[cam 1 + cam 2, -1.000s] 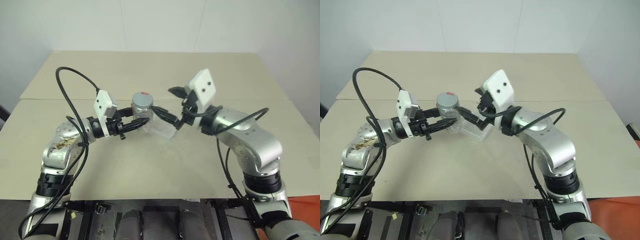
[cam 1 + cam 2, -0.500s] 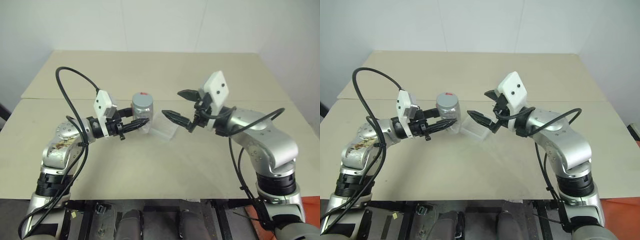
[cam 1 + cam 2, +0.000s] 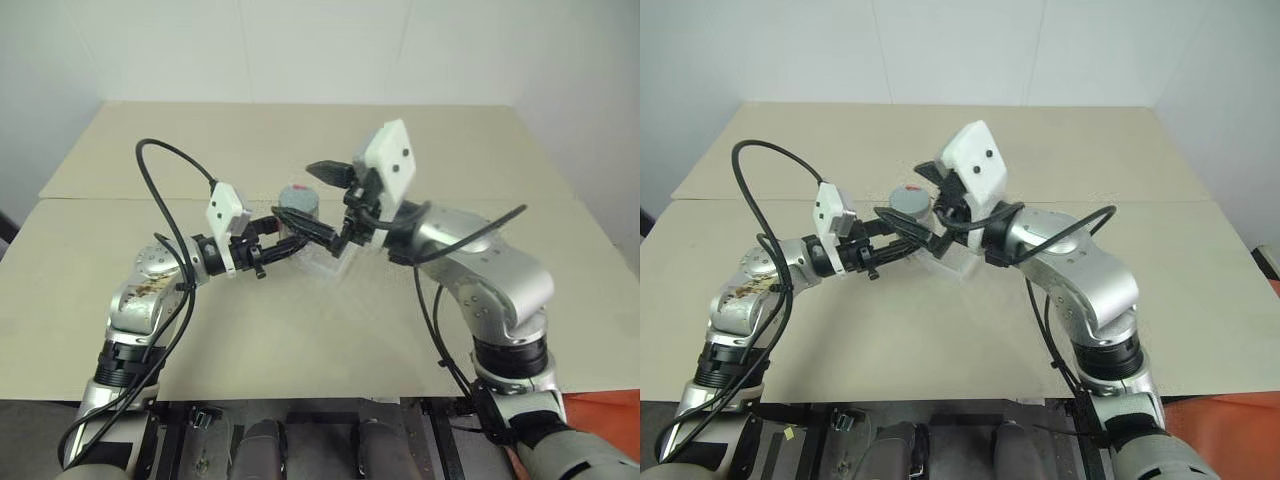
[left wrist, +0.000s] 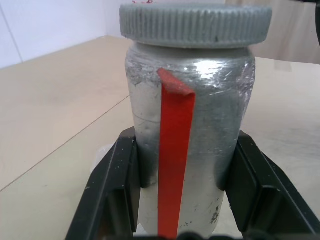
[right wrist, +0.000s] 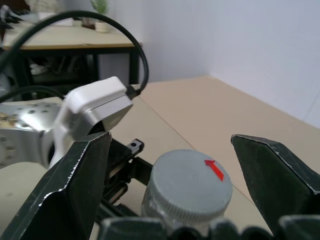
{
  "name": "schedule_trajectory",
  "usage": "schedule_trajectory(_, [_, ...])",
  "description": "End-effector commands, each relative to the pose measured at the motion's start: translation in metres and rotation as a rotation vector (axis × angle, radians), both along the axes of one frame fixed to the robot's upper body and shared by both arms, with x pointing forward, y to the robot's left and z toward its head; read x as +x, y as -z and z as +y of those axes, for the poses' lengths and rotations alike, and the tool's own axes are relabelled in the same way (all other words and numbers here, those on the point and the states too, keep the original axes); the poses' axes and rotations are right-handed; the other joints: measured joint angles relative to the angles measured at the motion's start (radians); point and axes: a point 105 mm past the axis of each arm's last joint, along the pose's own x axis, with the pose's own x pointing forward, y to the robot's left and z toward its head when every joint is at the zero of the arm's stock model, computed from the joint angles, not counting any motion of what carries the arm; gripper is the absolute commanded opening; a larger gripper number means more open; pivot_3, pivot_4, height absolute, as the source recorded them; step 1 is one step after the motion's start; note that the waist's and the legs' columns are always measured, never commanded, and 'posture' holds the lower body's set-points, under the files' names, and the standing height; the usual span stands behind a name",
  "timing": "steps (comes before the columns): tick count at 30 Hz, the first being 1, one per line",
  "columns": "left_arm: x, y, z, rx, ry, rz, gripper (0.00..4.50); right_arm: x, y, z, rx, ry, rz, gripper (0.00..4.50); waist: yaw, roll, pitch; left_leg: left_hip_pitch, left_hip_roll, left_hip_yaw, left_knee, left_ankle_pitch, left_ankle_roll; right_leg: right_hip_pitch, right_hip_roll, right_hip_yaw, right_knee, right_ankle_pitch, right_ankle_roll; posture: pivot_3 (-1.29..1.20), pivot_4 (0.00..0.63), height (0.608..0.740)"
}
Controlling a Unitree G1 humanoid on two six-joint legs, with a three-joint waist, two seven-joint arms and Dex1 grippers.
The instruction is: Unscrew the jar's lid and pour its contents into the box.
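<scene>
The jar (image 4: 187,130) is a silvery cylinder with a red stripe, upright above the table with my left gripper (image 3: 285,240) shut on its body. The grey ribbed lid (image 5: 190,185) with a red mark sits on top of it. My right gripper (image 3: 318,203) is open, with one finger (image 5: 75,185) on each side of the lid and a gap to both. The clear box (image 3: 325,265) lies on the table just below and to the right of the jar, partly hidden by the right gripper. The contents are hidden inside the jar.
The beige table (image 3: 300,330) spreads wide around both arms, with a seam (image 3: 100,199) running across it behind the jar. Black cables (image 3: 165,165) loop up from both wrists. A white wall stands behind the far edge.
Half a second ago the right gripper was off to the right of the box; it has swung left and up, and its open fingers now straddle the lid. The jar stays held.
</scene>
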Motion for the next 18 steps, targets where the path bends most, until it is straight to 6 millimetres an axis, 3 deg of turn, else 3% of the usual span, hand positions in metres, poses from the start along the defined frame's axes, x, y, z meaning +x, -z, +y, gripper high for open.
schedule_trajectory(1, [-0.002, -0.015, -0.004, -0.004, 0.025, -0.071, 1.96, 0.006, -0.005, 0.003, -0.009, 0.057, -0.024, 4.46, 0.001, 0.0, 0.0, 0.0, 0.0, 0.0, 0.0, 0.0, 0.0, 0.0, 0.0, 0.0, 0.0, 0.0, 0.0, 0.0, 0.15, 0.74])
schedule_trajectory(18, [-0.006, -0.015, 0.002, 0.004, 0.017, -0.071, 1.96, 0.015, 0.0, -0.009, -0.009, 0.115, 0.002, 4.46, -0.001, 0.0, 0.0, 0.0, 0.0, 0.0, 0.0, 0.0, 0.0, 0.0, 0.0, 0.0, 0.0, 0.0, 0.0, 0.0, 0.15, 0.74])
